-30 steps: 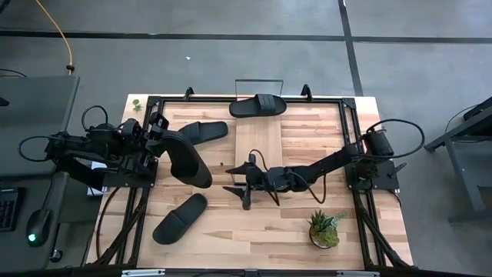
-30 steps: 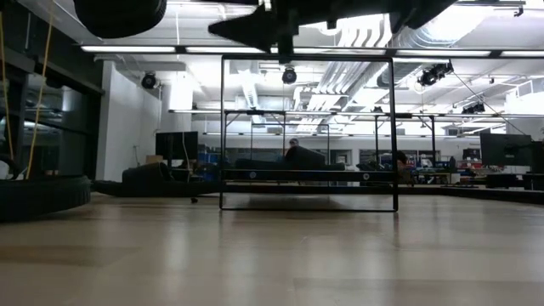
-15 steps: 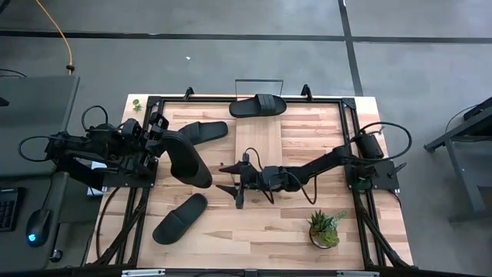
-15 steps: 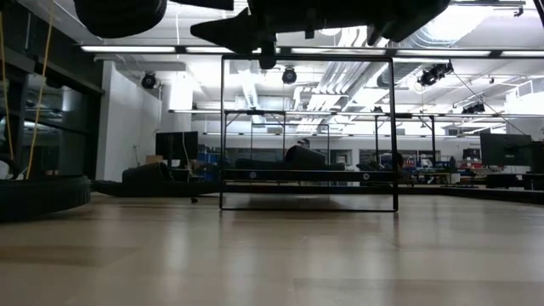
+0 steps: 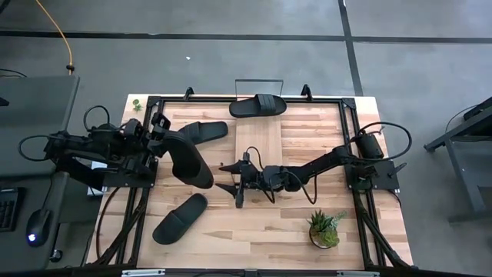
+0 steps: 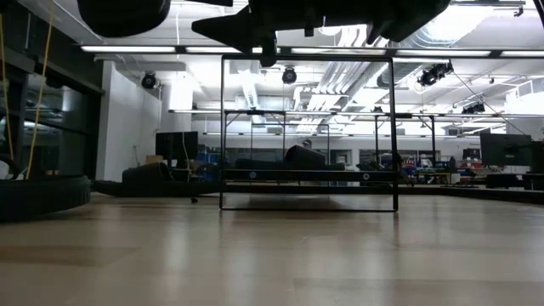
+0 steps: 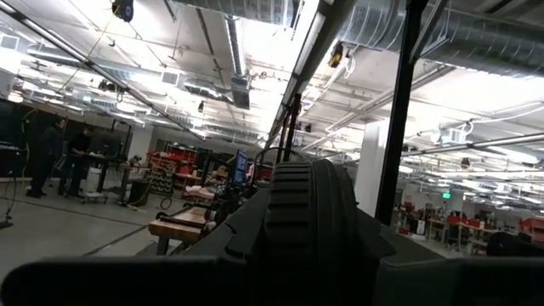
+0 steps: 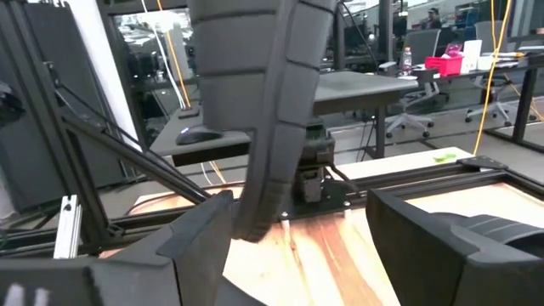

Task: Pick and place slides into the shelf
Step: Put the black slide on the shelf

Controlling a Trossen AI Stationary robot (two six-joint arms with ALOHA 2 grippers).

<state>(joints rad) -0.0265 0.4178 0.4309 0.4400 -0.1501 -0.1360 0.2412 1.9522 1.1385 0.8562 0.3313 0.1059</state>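
Note:
My left gripper (image 5: 160, 138) is shut on a black slide (image 5: 190, 160), which is raised above the table's left half; it also shows at the top of the low view (image 6: 123, 12). My right gripper (image 5: 231, 177) stands open and level just right of that slide's free end, empty; the slide (image 8: 263, 110) hangs in front of its fingers. A second slide (image 5: 202, 131) lies flat at the far left. A third (image 5: 181, 218) lies near the front left. One more (image 5: 257, 105) lies across the far end of the shelf (image 5: 258, 146), a light plank with black wire rails. My left gripper holds the slide by the end nearest the arm (image 5: 167, 142), between its two fingers, coming level from the table's left. The slide reaches away along the fingers, ribbed strap (image 7: 297, 200) facing the camera. It is lifted clear, slanting toward the right and near edge.
A small potted plant (image 5: 324, 228) stands near the front right. A black frame (image 5: 346, 115) runs round the tabletop. The shelf's wire rail (image 6: 308, 127) stands upright in the middle of the low view. Bare wood lies between the shelf and the plant.
My right gripper has edged toward the table's left, closer to the held slide's free end, staying open. The left gripper and its slide have kept their place.

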